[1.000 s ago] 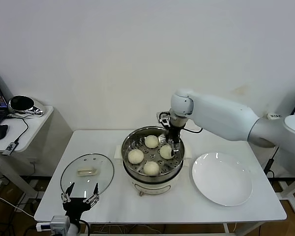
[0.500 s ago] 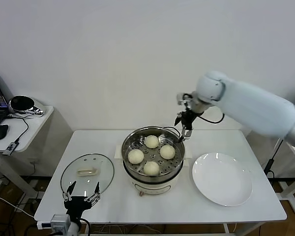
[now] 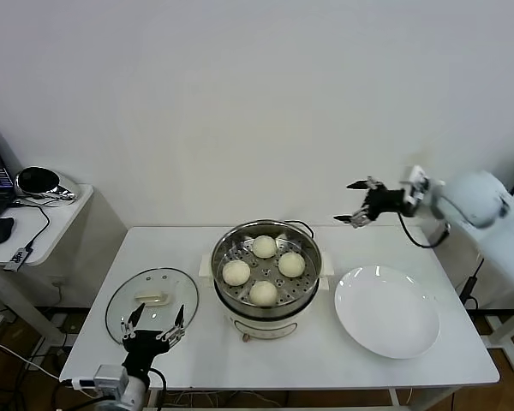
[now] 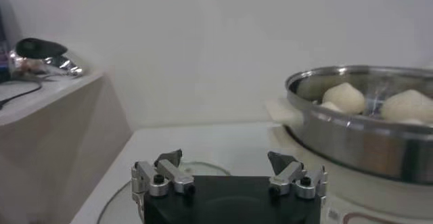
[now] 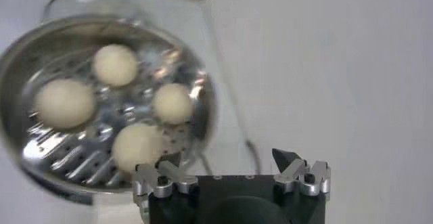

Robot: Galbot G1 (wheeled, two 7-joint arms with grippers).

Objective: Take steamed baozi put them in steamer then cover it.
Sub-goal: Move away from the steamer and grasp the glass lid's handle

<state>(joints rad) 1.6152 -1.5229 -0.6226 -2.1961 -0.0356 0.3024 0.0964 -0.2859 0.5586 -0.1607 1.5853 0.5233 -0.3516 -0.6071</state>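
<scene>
Four baozi [image 3: 264, 269] sit in the steamer [image 3: 265, 295], centre; right claw [image 3: 355, 203] spread, empty, right of centre; left claw [image 3: 153, 322] spread, lower left, over the lid [image 3: 151, 301].

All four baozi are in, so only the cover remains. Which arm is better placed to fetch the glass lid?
Left. Its open pincer sits at the near edge of the glass lid, while the right pincer is raised beyond the steamer.

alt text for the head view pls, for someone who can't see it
Four steamed baozi sit in an uncovered steamer on a white table, a glass lid lying to its left and an empty white plate to its right. The open right gripper hangs high above the table; the open left gripper is by the lid.
</scene>
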